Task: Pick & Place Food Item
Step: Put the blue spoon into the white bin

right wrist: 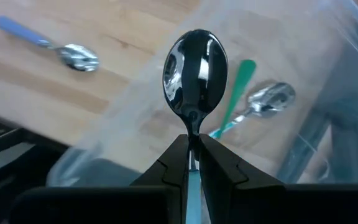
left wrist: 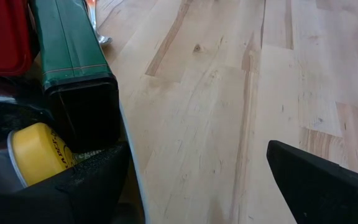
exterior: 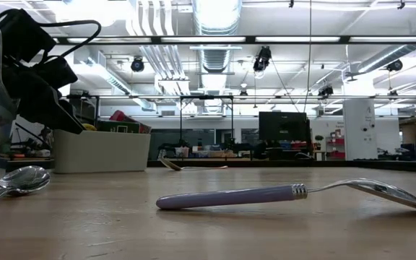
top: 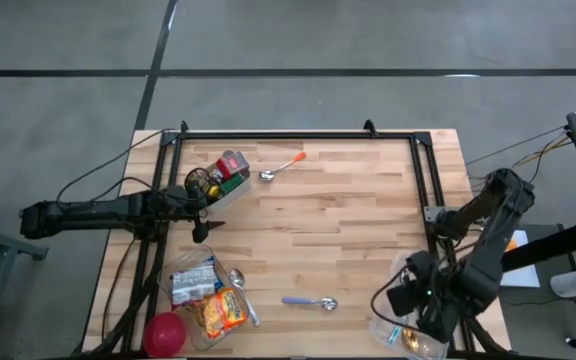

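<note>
My right gripper (right wrist: 192, 146) is shut on a spoon with a shiny bowl (right wrist: 196, 74) and a light blue handle. It hangs over a clear container (top: 408, 335) at the table's near right corner. A green-handled spoon (right wrist: 244, 99) lies in that container. My left gripper (left wrist: 197, 186) stands open at the table's left side, beside a white bin (top: 223, 190). The bin holds food items: a green box (left wrist: 73, 62), a red pack (left wrist: 2, 34) and a yellow-lidded jar (left wrist: 36, 152). My right gripper pinches the spoon's neck (right wrist: 193, 127), just behind the bowl, between its two fingers. The fingers point down and lie along the spoon. The bowl sticks out past the fingertips, and the light blue handle (right wrist: 192, 186) runs back between them. The spoon is lifted clear, above the container.
A purple-handled spoon (top: 311, 302) lies near the table's near edge, and an orange-handled spoon (top: 283, 166) lies toward the far edge. At the near left stand a clear container with food packets (top: 213, 300) and a red bowl (top: 165, 333). A black frame (top: 298, 135) borders the table.
</note>
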### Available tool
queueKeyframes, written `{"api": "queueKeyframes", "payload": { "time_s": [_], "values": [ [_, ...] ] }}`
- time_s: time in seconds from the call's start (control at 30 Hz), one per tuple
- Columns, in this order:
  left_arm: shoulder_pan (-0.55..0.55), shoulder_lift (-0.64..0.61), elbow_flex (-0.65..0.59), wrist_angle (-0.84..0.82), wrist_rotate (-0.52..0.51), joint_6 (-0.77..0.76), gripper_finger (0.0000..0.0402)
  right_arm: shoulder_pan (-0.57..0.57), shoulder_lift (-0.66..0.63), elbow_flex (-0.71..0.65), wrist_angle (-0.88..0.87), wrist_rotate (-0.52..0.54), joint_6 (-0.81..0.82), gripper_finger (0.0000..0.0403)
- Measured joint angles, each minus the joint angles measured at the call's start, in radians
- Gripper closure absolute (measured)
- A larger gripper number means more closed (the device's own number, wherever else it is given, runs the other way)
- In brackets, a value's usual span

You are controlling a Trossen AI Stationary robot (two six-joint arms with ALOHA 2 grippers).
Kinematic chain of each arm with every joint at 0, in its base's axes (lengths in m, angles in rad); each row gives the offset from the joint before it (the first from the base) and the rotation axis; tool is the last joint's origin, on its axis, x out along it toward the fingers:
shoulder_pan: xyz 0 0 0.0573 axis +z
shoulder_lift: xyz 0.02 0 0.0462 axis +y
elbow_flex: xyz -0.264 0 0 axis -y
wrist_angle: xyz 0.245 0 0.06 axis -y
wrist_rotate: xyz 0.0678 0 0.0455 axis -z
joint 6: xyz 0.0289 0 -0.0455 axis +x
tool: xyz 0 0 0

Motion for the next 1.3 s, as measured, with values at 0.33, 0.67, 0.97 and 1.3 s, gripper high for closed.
{"api": "queueKeyframes", "payload": {
  "time_s": [0.33, 0.67, 0.97, 1.3],
  "values": [
    [0.000, 0.000, 0.000, 0.000, 0.000, 0.000, 0.0018, 0.030, 0.000, -0.218, 0.177, -0.057, 0.048, 0.0374],
    [0.000, 0.000, 0.000, 0.000, 0.000, 0.000, 0.0018, 0.030, -0.001, -0.440, 0.398, -0.105, 0.048, 0.0374],
    [0.000, 0.000, 0.000, 0.000, 0.000, 0.000, 0.0018, 0.030, -0.004, -0.468, 0.413, -0.091, 0.068, 0.0374],
    [0.000, 0.000, 0.000, 0.000, 0.000, 0.000, 0.0018, 0.030, -0.001, -0.466, 0.405, -0.075, 0.073, 0.0329]
  ]
}}
